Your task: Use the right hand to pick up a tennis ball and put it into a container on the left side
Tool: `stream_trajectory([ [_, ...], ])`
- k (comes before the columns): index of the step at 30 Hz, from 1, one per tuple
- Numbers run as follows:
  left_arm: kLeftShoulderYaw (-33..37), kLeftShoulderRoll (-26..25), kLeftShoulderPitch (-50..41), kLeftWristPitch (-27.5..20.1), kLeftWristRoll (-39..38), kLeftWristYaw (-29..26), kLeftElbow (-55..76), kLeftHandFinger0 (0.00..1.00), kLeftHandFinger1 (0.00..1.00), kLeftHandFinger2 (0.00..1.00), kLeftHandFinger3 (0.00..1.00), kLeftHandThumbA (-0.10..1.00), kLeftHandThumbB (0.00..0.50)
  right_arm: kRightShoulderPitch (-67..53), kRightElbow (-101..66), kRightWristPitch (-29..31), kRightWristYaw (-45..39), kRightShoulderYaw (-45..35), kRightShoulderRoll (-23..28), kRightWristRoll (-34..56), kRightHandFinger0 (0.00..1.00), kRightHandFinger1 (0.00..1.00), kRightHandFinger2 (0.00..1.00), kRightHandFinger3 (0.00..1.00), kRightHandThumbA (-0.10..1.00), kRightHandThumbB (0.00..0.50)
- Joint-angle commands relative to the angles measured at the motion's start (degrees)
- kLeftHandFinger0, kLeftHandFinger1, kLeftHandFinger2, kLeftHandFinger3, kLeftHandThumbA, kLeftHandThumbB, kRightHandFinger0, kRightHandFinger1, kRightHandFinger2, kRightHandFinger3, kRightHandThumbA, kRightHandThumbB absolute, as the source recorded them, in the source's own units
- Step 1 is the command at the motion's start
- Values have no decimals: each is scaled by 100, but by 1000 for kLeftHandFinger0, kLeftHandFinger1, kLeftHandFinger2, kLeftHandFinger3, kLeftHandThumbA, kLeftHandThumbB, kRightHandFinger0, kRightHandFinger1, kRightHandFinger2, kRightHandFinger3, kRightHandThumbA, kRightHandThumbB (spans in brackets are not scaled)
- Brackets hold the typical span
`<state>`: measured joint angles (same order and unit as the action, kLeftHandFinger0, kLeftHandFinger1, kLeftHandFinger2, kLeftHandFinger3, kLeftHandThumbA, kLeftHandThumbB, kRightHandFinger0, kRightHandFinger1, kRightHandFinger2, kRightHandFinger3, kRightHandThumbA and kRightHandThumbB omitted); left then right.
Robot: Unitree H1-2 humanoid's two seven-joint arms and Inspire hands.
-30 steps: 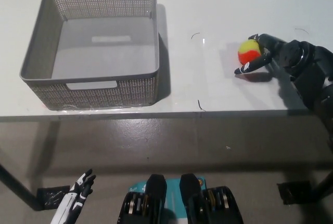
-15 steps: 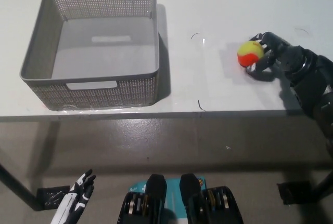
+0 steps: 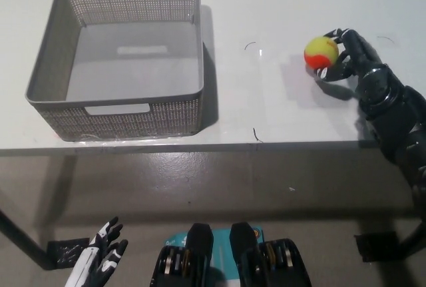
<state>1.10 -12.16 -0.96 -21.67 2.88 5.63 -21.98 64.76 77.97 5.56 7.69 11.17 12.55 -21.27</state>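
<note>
A yellow and orange tennis ball is held in my black right hand, whose fingers wrap it from the right, at the right of the white table. It looks slightly raised, with its shadow just below. The grey mesh basket stands empty on the table's left part, well away from the ball. My white left hand hangs low at the lower left, below the table edge, fingers apart, holding nothing.
The table's front edge runs across the middle of the view, with grey floor below it. A few thin dark marks lie on the table between basket and ball.
My right hand closed around the ball and carried it slightly up and away from the table's front edge. The left hand barely moved.
</note>
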Motion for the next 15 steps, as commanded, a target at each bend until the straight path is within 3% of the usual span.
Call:
stream_trajectory([
  [1, -14, -50, -15, -93, 2, 14, 127, 1000, 1000, 1000, 1000, 791, 346, 323, -68, 348, 444, -139, 34, 220, 0, 287, 590, 696, 632, 0],
  [4, -16, -50, -38, -82, -2, 15, 143, 1000, 1000, 1000, 1000, 783, 343, 331, -136, 513, 416, -366, -11, 462, 0, 102, 353, 489, 665, 0],
  [7, -16, -37, -22, -91, 1, 4, 126, 1000, 1000, 1000, 1000, 775, 342, 469, -358, 604, 355, -530, -79, 560, 0, 49, 297, 278, 765, 0],
  [9, -11, -46, -21, -90, 24, 0, 124, 1000, 1000, 1000, 1000, 780, 342, 567, -542, 501, 324, -646, -155, 652, 0, 11, 280, 239, 770, 1],
  [12, -13, -44, -5, -106, 23, -6, 73, 1000, 1000, 1000, 1000, 783, 347, 611, -886, 535, 297, -710, -254, 680, 0, 0, 244, 288, 708, 0],
  [14, -13, -46, -4, -134, 14, 2, 63, 1000, 1000, 1000, 1000, 785, 345, 622, -1065, 516, 329, -694, -306, 642, 2, 0, 160, 228, 683, 0],
  [15, -9, -38, -23, -133, 9, 5, 58, 1000, 1000, 1000, 1000, 786, 344, 652, -1097, 591, 285, -713, -364, 684, 0, 0, 48, 105, 676, 0],
])
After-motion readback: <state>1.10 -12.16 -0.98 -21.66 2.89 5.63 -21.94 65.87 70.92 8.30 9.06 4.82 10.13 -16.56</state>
